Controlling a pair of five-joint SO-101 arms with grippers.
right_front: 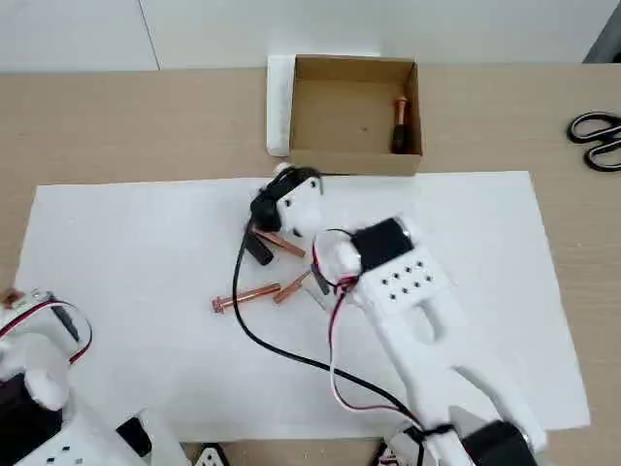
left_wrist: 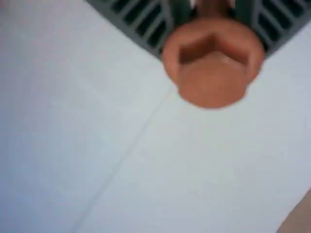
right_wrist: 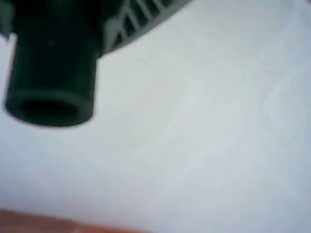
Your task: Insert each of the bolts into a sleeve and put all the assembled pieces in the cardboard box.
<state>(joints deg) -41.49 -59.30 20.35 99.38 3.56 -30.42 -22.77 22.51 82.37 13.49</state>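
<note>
A bolt (left_wrist: 212, 73) is clamped in the left gripper (left_wrist: 214, 12) by the desk's near-left corner. A sleeve (right_wrist: 51, 73) is clamped in the right gripper (right_front: 263, 231) mid-desk. Their axes should be aligned before insertion.

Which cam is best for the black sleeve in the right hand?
Right wrist view: the sleeve is close, its open end toward the camera. High view shows it small and dark at the right hand. Left wrist view has a bolt, head-on, over white paper.
</note>
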